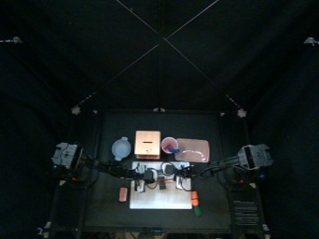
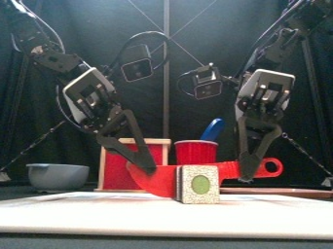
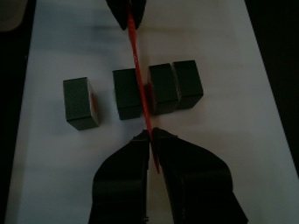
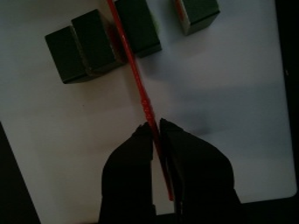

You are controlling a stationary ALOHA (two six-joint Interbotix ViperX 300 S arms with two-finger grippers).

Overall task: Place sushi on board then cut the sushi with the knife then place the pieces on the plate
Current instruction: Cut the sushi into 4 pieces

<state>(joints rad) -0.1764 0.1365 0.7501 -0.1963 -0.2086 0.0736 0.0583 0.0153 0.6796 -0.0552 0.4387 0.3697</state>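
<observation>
left gripper (image 3: 149, 134) and right gripper (image 4: 156, 125) both clamped on knife (image 3: 140, 79), blade across sushi (image 3: 183, 84) on board (image 3: 239, 105), I see cup (image 2: 196, 152), bowl (image 2: 57, 176) behind board

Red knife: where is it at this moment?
In the front view the red knife lies nearly level at centre, gripped by the left tool and right tool, crossing the sushi roll on the white board.

4 dark green sushi blocks (image 3: 79, 101), 1 red toy knife (image 3: 140, 79), 1 blue toy knife (image 2: 212, 128), 1 red cup (image 2: 196, 152), 1 blue-grey bowl (image 2: 57, 175), 1 wooden box (image 1: 149, 142), 1 pink tray (image 1: 197, 147) and 1 white cutting board (image 3: 233, 114) are counted.
</observation>
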